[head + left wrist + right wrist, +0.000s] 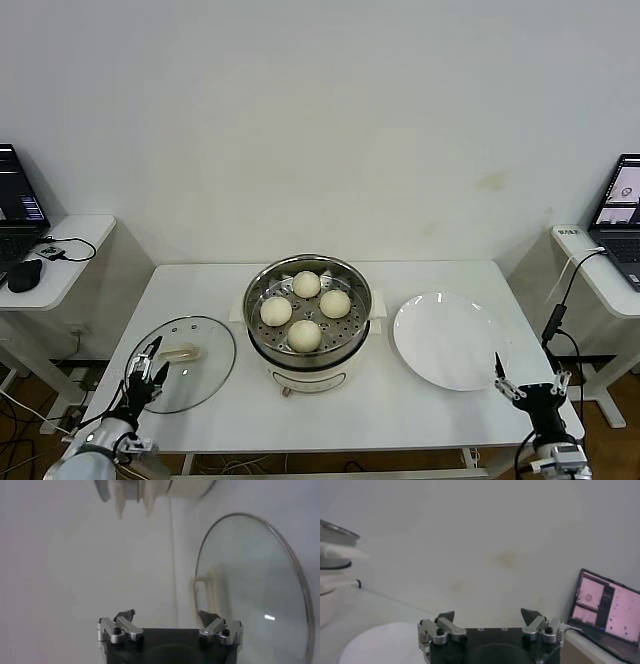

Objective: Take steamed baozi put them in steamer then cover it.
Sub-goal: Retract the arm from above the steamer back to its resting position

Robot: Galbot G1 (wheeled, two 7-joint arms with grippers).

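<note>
Baozi (pixel 305 335) fill steamer (pixel 307 350); cover (pixel 183 377) apparently partly behind left gripper (pixel 146 372).

From my head view, both arms are cut off by the bottom edge at 7 and 5 o'clock. In my left wrist view the cover (pixel 260 585) runs off the frame between 4 and 5 o'clock, and only the steamer's side shows at 12. My right wrist view clips the plate (pixel 380 647) at 7 o'clock, and the laptop (pixel 610 615) screen is unreadable.

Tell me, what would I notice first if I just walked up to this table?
Probably the shiny steamer in the middle of the table, with four white baozi sitting on its holey tray. To its left the glass cover lies flat, with the open left pincer at its near edge. To its right sits a bare white plate.
</note>
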